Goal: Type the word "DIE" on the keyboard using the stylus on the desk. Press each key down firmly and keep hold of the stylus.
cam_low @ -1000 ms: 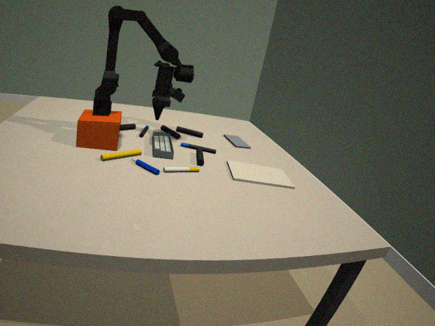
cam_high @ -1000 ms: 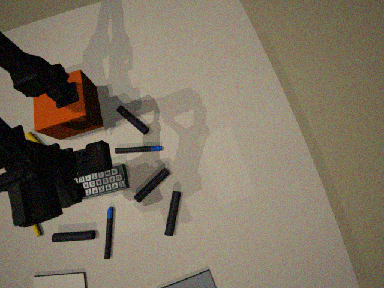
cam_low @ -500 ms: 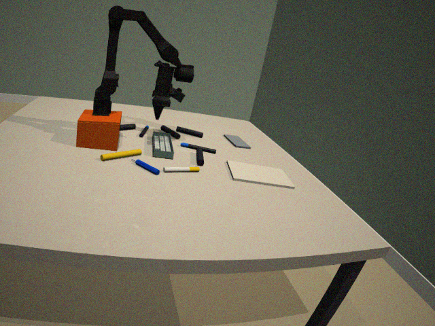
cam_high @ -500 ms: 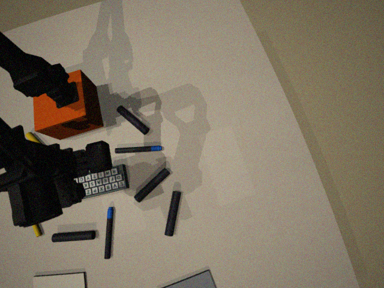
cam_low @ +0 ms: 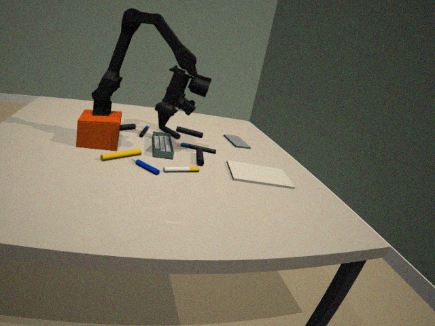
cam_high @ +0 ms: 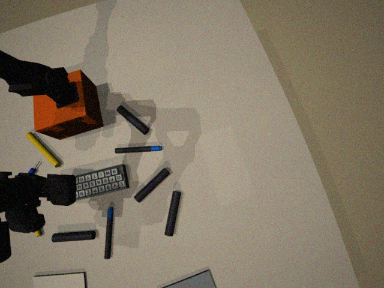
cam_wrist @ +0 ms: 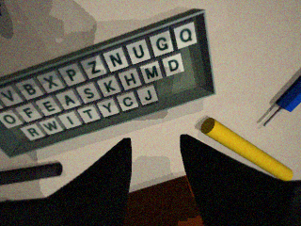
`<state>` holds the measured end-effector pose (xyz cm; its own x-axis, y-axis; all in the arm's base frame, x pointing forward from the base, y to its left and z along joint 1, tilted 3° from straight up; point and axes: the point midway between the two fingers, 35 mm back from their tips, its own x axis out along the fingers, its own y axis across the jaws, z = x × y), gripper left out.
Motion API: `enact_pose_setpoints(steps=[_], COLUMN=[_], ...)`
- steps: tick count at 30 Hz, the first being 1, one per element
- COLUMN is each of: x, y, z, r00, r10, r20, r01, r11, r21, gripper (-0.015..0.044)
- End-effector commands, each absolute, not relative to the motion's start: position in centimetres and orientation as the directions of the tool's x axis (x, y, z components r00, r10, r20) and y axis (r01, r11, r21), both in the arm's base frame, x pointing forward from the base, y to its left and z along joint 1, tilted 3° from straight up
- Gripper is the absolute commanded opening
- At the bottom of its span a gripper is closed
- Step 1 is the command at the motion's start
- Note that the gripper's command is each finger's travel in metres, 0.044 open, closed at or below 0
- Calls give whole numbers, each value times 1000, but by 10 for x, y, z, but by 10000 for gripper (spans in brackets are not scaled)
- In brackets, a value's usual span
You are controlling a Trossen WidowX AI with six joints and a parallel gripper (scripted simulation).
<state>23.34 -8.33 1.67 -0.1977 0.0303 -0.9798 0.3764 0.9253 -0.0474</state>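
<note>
The stylus, a blue pen with a thin metal tip (cam_high: pixel 32 170) (cam_low: pixel 147 166) (cam_wrist: pixel 292 98), lies on the desk; in the wrist view it is at the right edge. The keyboard (cam_high: pixel 101 182) (cam_low: pixel 162 153) (cam_wrist: pixel 193 75) is a green-grey tray with white letter keys. In the wrist view the D key (cam_wrist: pixel 173 65) is near its right end, the E key (cam_wrist: pixel 49 106) and I key (cam_wrist: pixel 71 121) farther left. My gripper (cam_wrist: pixel 155 142) is partly open and empty, above the desk beside the keyboard's J-key side. In the top view the arm hides the fingertips and part of the keyboard.
A yellow rod (cam_high: pixel 43 149) (cam_low: pixel 121 154) (cam_wrist: pixel 246 148) lies between the stylus and the gripper. A white-and-yellow marker (cam_low: pixel 181 169), several black rods and two blue-tipped black pens lie around. The orange block (cam_high: pixel 62 114) (cam_low: pixel 98 132) carries the arm. Two flat pads lie farther off.
</note>
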Motion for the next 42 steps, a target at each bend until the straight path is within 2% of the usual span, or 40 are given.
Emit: enact_pose_setpoints(steps=[1,9,12,42], x=[222,174,165,166], y=[-143,-232,-246,-249], z=[10,-2,-4,-22], r00=[-278,-341,-338,-338], r10=[94,319,363,365], r20=[-956,-884,-868,-867], r01=[516,745,779,781], r11=[854,666,626,623], r21=[-66,-48,-42,-41], gripper=[150,150,150,150])
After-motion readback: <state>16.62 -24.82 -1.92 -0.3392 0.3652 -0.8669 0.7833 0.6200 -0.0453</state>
